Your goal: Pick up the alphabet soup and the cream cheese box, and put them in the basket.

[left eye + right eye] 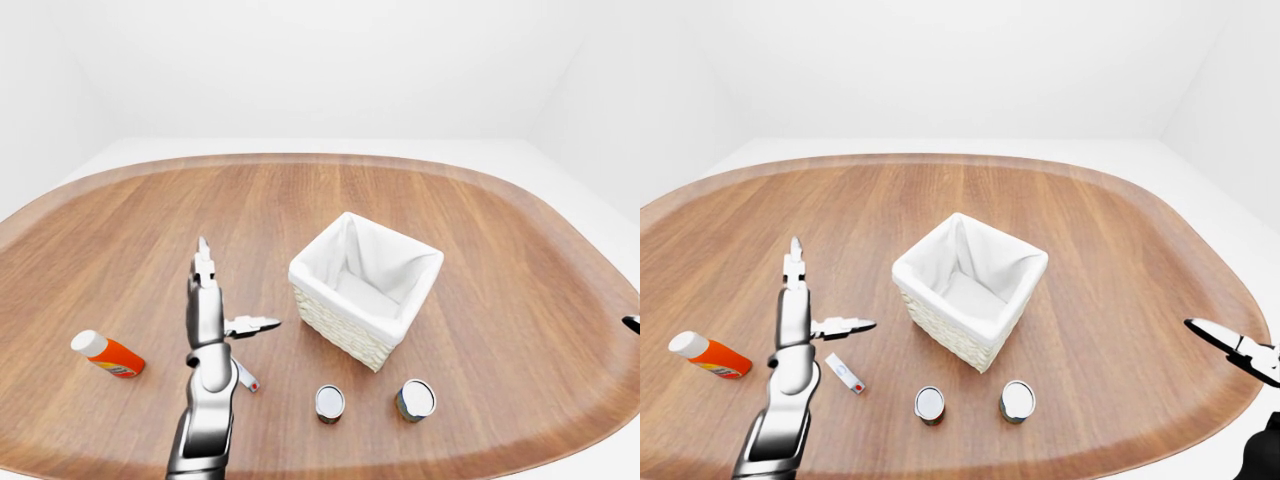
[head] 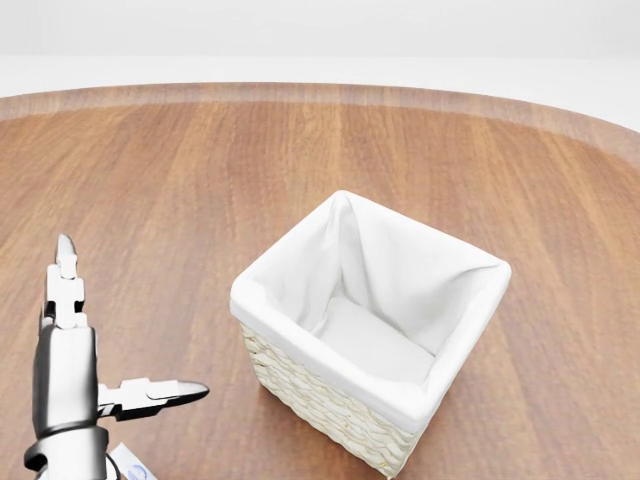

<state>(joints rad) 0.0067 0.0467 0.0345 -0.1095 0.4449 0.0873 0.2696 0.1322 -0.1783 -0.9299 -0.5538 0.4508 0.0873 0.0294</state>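
The left hand (image 1: 800, 325) is being held spread and empty above the table (image 1: 1120, 250), two fingers pointing toward the top of the right-eye view and the thumb (image 1: 845, 325) pointing sideways to the right; nothing is being grasped. Just below and right of the thumb, a small flat white box (image 1: 845, 372) with a red mark is lying on the wood; it is being judged the cream cheese box. Farther right and lower, two upright cans (image 1: 930, 403) (image 1: 1017, 400) are standing near each other; which one is the alphabet soup cannot be told. To the hand's upper right, the lined basket (image 1: 970, 290) is sitting empty. To its left, an orange bottle (image 1: 708, 355) is lying on its side. The right hand (image 1: 1240, 350) is being held at the right edge, fingers apparently spread. The first pickup is being approached: the hand would need lowering over the box and closing on it.
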